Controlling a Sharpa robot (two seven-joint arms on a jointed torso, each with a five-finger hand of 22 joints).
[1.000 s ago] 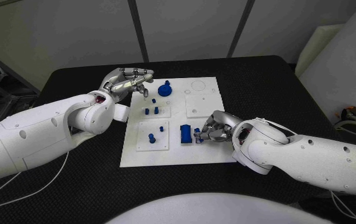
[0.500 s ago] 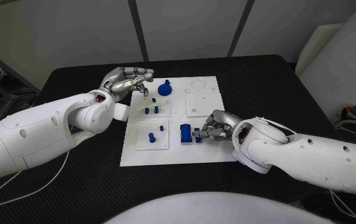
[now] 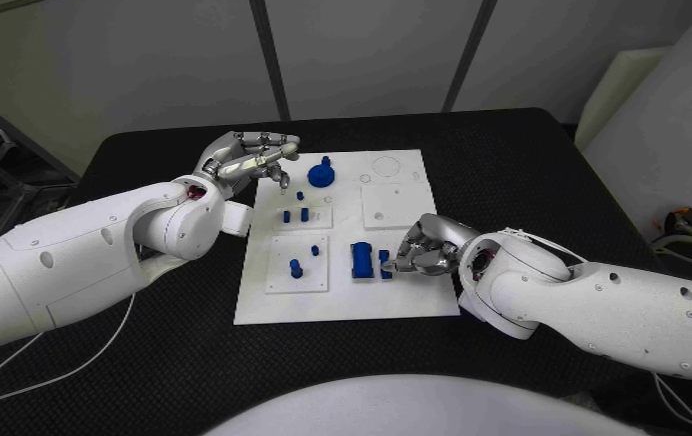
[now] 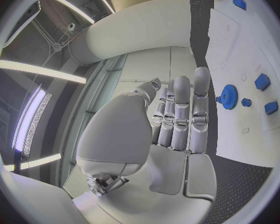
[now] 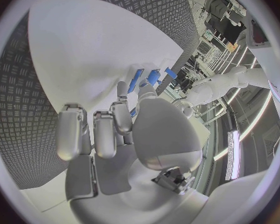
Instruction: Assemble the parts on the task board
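Black bench under you carries the white task board (image 3: 405, 294), with no readable writing on it. Your right hand (image 3: 421, 246) has its closed fingers at a small blue part (image 3: 385, 256) standing on the board, beside the blue block (image 3: 361, 259). Your left hand (image 3: 247, 159) hovers at the board's far left corner, fingers curled in, empty, near the blue gear (image 3: 320, 171).

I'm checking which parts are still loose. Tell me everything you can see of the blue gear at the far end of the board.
The blue gear is a round, toothed wheel with a small knob at its far edge, plastic by its look. It sits flat near the far left corner of the white board, in the head view just right of the left hand, whose fingers hover close without plainly touching it. The left wrist view shows its teeth, with small blue pieces beyond.
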